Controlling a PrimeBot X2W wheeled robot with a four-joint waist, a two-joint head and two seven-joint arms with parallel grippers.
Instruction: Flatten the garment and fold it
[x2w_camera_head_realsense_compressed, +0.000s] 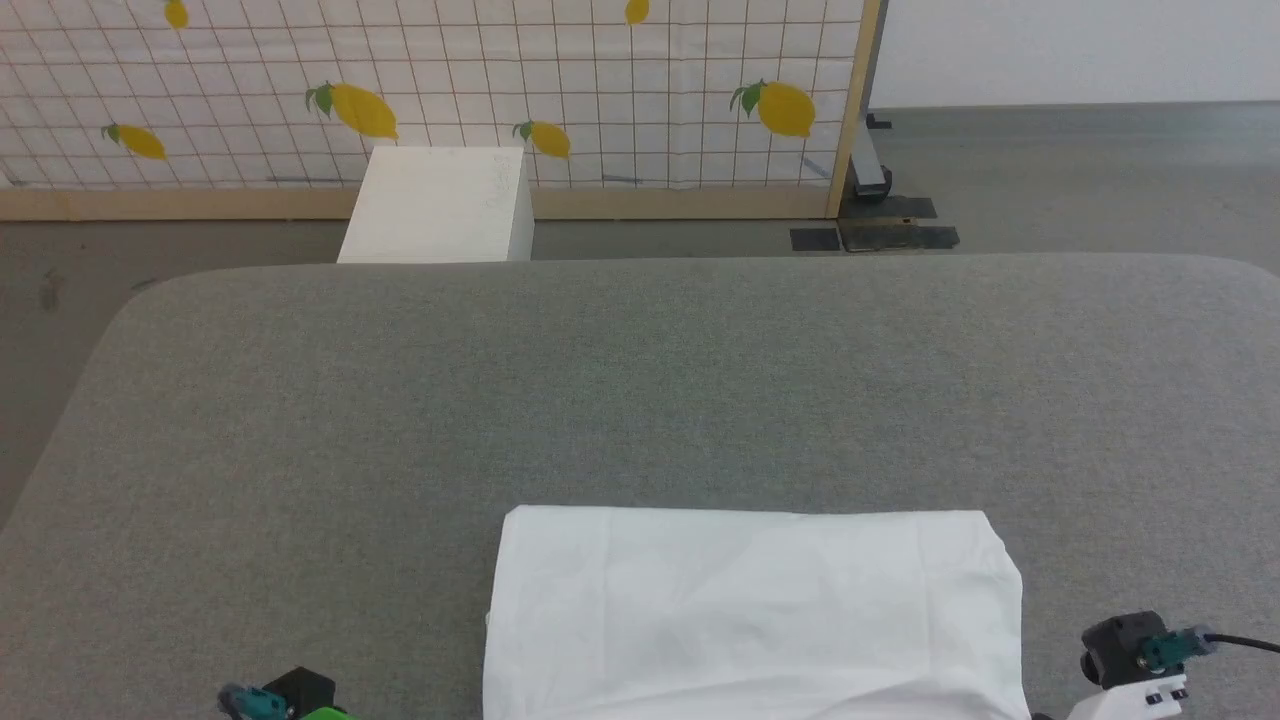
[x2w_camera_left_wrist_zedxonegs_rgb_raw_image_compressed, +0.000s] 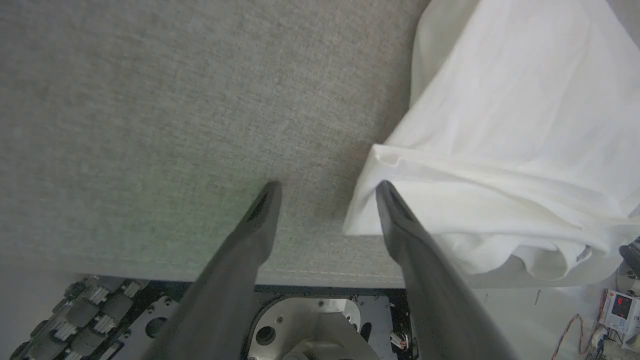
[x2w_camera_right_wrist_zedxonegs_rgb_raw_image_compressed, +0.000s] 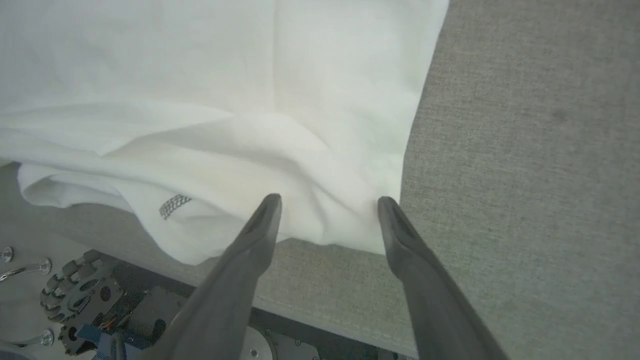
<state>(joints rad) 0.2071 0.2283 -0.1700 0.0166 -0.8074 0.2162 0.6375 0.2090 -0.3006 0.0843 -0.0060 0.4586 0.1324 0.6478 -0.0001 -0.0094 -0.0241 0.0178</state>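
Garment (x2w_camera_head_realsense_compressed: 750, 610) with long axis left-to-right on table (x2w_camera_head_realsense_compressed: 400, 400); left gripper (x2w_camera_left_wrist_zedxonegs_rgb_raw_image_compressed: 327, 184) and right gripper (x2w_camera_right_wrist_zedxonegs_rgb_raw_image_compressed: 327, 199) both spread, empty.

Left gripper (x2w_camera_left_wrist_zedxonegs_rgb_raw_image_compressed: 327, 185), right gripper (x2w_camera_right_wrist_zedxonegs_rgb_raw_image_compressed: 328, 198): jaws apart.

Fig.: head view, the work surface (x2w_camera_head_realsense_compressed: 640, 380), grey woven fabric top w/ rounded far corners, runs from mid-frame to the bottom edge. The garment (x2w_camera_head_realsense_compressed: 750, 610), plain white, lies flat on it at lower centre-right as a rough rectangle w/ a straight far edge and faint creases; its near part is cut off by the frame bottom. L wrist view: garment at upper right, near portion rumpled & lying close to the surface's stitched front edge (x2w_camera_left_wrist_zedxonegs_rgb_raw_image_compressed: 325, 274). R wrist view: garment at upper left; zigzag stitching (x2w_camera_right_wrist_zedxonegs_rgb_raw_image_compressed: 175, 205) shows on the near fold, lower left.
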